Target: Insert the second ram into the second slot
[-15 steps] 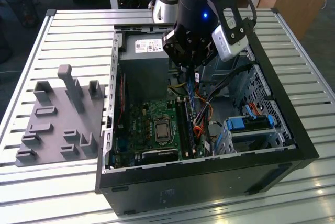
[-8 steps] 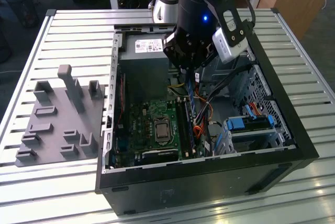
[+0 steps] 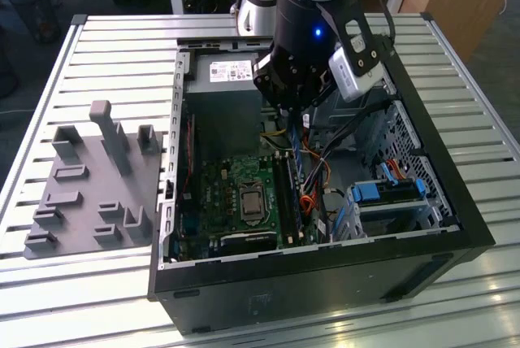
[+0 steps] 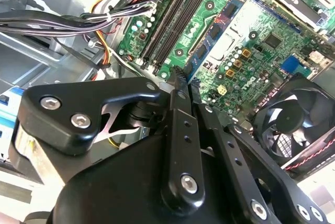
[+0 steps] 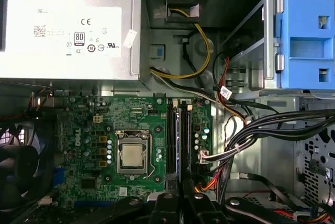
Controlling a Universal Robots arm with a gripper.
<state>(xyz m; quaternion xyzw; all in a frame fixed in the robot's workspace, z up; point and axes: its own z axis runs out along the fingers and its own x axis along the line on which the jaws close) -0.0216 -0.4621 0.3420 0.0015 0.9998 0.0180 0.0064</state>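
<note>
My gripper (image 3: 298, 116) hangs inside the open computer case (image 3: 455, 202), above the motherboard (image 3: 236, 193). It is shut on the second ram (image 4: 217, 30), a thin blue board with dark chips that sticks out from between the fingertips (image 4: 179, 90) toward the motherboard. In the exterior view the second ram (image 3: 303, 161) points down over the two long black memory slots (image 3: 286, 193). The slots (image 5: 171, 140) run side by side beside the processor socket (image 5: 132, 156), and the gripper (image 5: 179, 199) is in line with them. The stick's lower edge is still above the slots (image 4: 175, 17).
A silver power supply (image 5: 68, 30) fills the case's far end. A blue drive bracket (image 5: 309, 35) and bundled cables (image 5: 251, 130) lie beside the slots. A black fan (image 4: 298, 124) sits at the board's edge. A grey fixture plate (image 3: 89, 185) rests on the slatted table at the exterior view's left.
</note>
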